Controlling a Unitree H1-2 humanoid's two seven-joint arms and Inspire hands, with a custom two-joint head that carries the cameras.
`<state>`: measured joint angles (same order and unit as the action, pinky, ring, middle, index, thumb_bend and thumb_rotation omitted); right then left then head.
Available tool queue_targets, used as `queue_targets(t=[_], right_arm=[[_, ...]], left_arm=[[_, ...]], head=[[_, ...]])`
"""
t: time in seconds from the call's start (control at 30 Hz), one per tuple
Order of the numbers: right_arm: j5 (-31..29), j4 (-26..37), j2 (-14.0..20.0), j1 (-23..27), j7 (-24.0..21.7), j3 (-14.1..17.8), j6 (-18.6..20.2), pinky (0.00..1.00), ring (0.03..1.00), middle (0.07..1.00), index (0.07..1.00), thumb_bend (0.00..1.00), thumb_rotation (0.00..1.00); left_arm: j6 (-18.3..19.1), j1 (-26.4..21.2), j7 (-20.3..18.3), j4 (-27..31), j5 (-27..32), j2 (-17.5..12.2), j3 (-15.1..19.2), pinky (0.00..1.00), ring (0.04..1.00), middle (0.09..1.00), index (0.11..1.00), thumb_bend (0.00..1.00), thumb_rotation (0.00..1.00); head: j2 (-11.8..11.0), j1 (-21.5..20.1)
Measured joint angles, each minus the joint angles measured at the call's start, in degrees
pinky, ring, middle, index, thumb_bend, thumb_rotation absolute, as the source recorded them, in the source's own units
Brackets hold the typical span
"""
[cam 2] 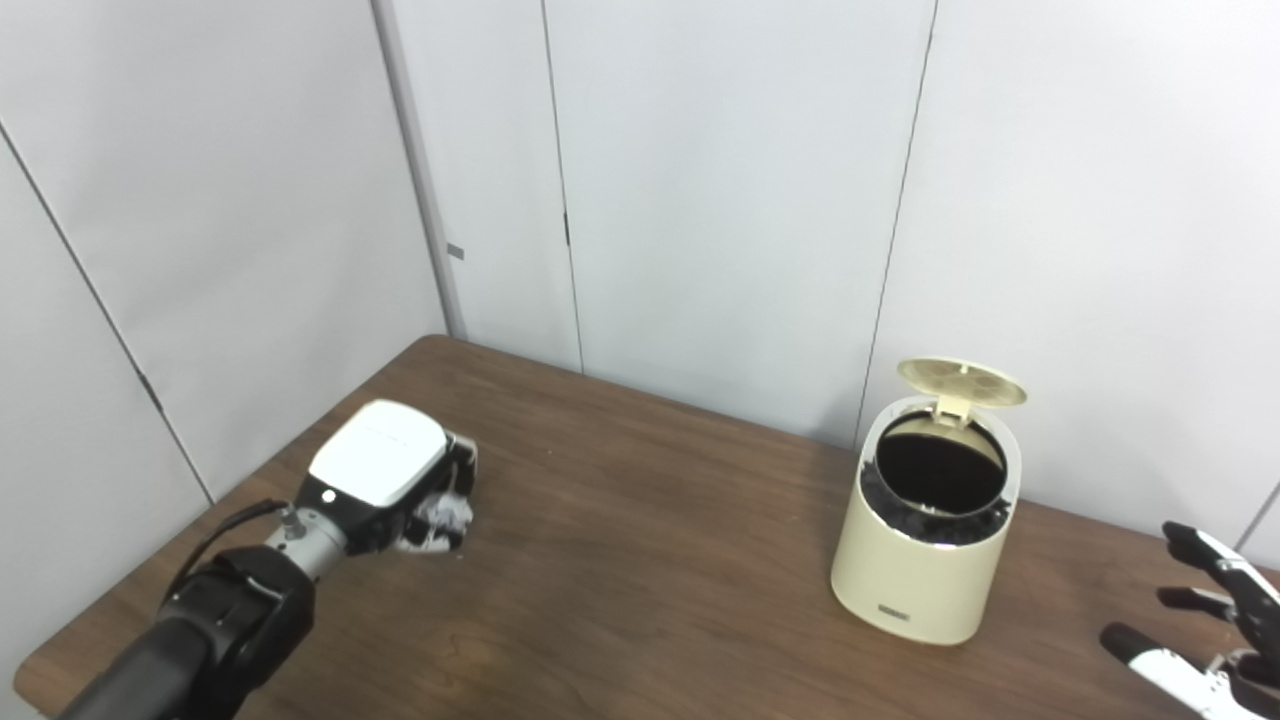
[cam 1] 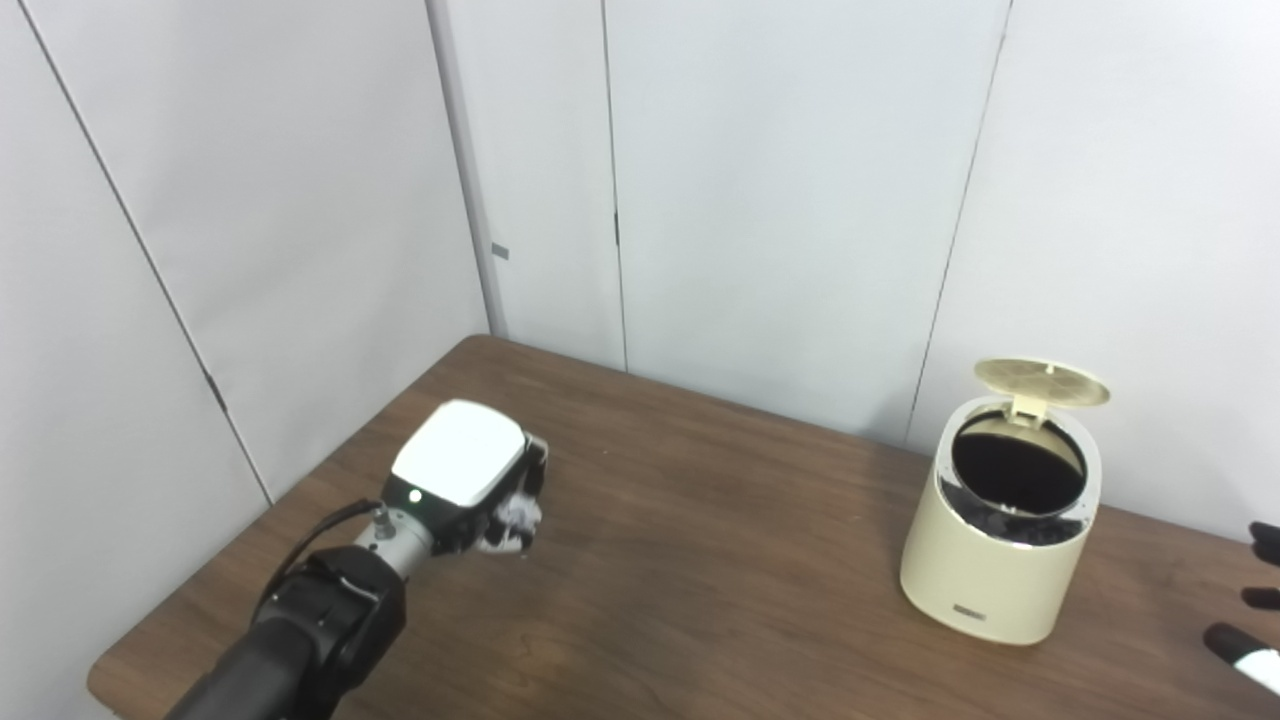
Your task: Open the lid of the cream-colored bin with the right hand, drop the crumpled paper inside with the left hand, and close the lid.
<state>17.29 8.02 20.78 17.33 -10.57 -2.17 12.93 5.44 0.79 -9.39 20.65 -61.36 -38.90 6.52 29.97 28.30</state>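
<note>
Grasping the paper near the worktop's left edge, your left hand should lift clear, then cross to the open bin; right hand waits partly closed.

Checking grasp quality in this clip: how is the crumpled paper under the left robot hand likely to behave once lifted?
The crumpled paper looks small and wadded, so it is probably very light and should squash rather than resist. The left robot hand curls over it, hiding most of it, so grip security is unclear. Its irregular creases suggest it would not roll far if dropped on the table.
</note>
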Motion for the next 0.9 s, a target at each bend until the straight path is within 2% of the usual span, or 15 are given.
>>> queue_targets(t=[0.23, 0.4, 0.6, 0.7, 0.77, 0.83, 0.9], right_arm=[[0.0, -0.3, -0.3, 0.2, 0.0, 0.0, 0.0, 0.22, 0.774, 0.891, 0.882, 0.94, 0.66], [0.4, -0.5, -0.5, 0.3, 0.3, -0.4, 0.0, 0.26, 0.774, 0.884, 0.889, 0.89, 0.64], [0.8, -0.8, -1.3, 0.3, 0.8, -0.8, -0.1, 0.49, 0.83, 0.912, 0.914, 0.81, 0.56], [1.0, -1.0, -1.8, 0.3, 0.8, -1.3, -0.1, 0.58, 0.846, 0.925, 0.923, 0.82, 0.55], [1.0, -0.9, -2.1, 0.4, 0.7, -1.4, 0.2, 0.73, 0.877, 0.95, 0.933, 0.79, 0.51], [1.0, -0.7, -2.6, 0.4, 0.5, -1.5, 0.7, 0.79, 0.882, 0.952, 0.931, 0.77, 0.47], [1.1, -0.6, -3.1, 0.4, 0.5, -1.5, 1.1, 0.8, 0.873, 0.945, 0.923, 0.76, 0.44]], left_arm=[[-2.0, -1.0, 5.6, 3.1, -3.0, 3.1, 0.8, 0.26, 0.329, 0.472, 0.483, 0.53, 0.0], [-4.2, -2.6, 12.1, 3.6, -3.9, 5.5, 1.1, 0.24, 0.324, 0.471, 0.482, 0.53, 0.0], [-6.3, -4.5, 16.0, 3.5, -4.4, 8.2, -0.2, 0.21, 0.304, 0.471, 0.482, 0.53, 0.0], [-7.0, -6.6, 16.3, 3.5, -4.3, 10.1, -1.8, 0.26, 0.337, 0.472, 0.482, 0.53, 0.0], [-7.8, -8.4, 16.8, 3.4, -4.3, 11.6, -3.1, 0.26, 0.351, 0.424, 0.511, 0.52, 0.0], [-8.7, -10.4, 17.9, 3.0, -4.6, 12.9, -4.2, 0.26, 0.356, 0.41, 0.516, 0.52, 0.0], [-9.1, -12.2, 18.2, 2.6, -4.9, 14.2, -5.4, 0.26, 0.35, 0.456, 0.491, 0.52, 0.0]], head=[[-0.3, -1.2], [-0.7, -2.8], [-1.3, -6.8], [-1.7, -8.5], [-2.0, -10.9], [-2.2, -12.5], [-2.3, -13.4]])
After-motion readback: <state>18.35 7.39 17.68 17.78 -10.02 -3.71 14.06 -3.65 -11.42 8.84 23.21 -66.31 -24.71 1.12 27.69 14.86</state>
